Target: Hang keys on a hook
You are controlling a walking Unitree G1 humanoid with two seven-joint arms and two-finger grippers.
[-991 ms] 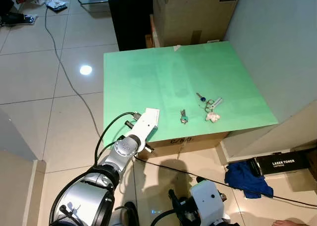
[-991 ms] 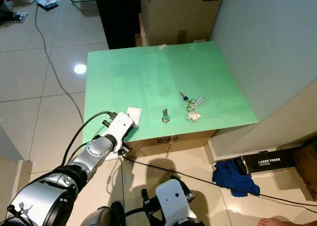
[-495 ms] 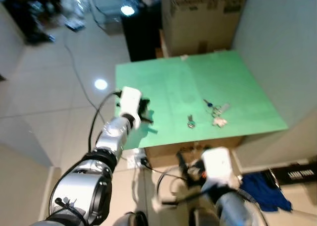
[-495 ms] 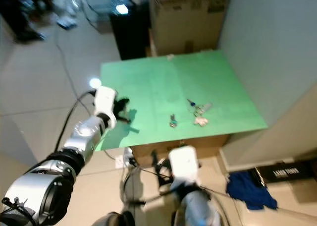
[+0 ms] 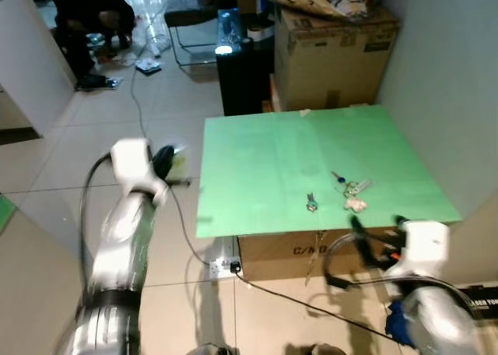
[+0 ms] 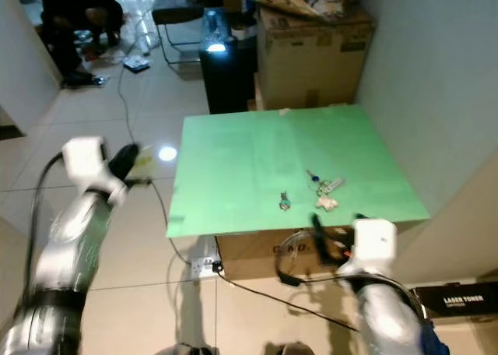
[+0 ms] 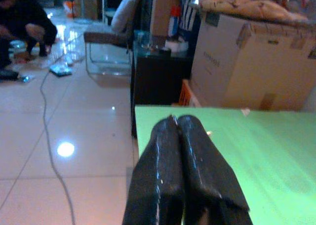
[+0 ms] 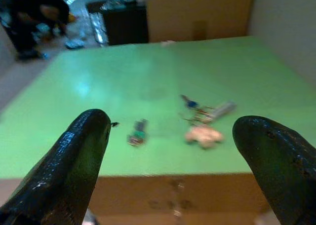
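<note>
Right gripper (image 8: 173, 151), fingers wide, faces the keys (image 8: 205, 111); left gripper (image 7: 180, 136) pinched empty. Keyring may slide off the green table (image 5: 264, 160).

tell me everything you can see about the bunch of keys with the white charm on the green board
The bunch of keys lies flat on the green board, toward its front right part, with nothing gripping it. It looks like a blue-headed key, a small metal ring, a pale silvery tag and a whitish lumpy charm at the near end, all linked and splayed out. A separate small key with a green head lies apart on its left. The open right gripper points at it from beyond the board's front edge, not touching.
</note>
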